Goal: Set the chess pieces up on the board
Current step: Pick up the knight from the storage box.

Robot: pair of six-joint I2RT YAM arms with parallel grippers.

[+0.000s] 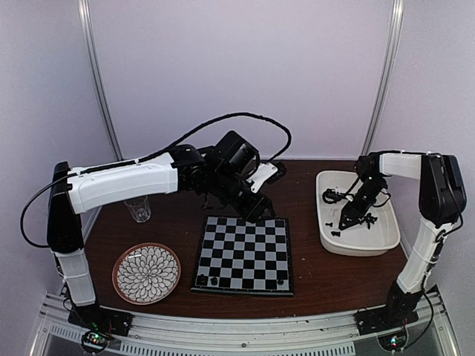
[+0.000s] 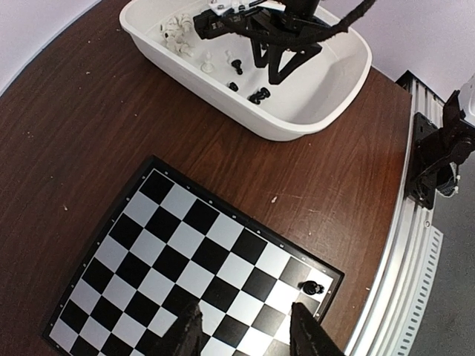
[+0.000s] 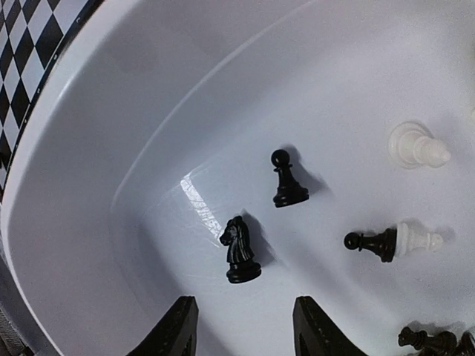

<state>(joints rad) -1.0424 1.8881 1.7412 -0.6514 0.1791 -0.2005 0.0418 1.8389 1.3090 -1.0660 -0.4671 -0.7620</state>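
Right jaws apart above black knight (image 3: 240,252) in tub (image 3: 89,170).

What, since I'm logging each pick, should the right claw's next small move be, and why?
Probably ease the right claw forward around the black knight and close. Its jaws stand open and empty inside the white tub, and the knight lies on its side just ahead of the gap between them, apart from other pieces.

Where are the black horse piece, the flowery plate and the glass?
Black horse piece (image 3: 240,252): right wrist view, its body.
Flowery plate (image 1: 115,273): top view, left rim.
Glass (image 1: 138,209): top view, its side.
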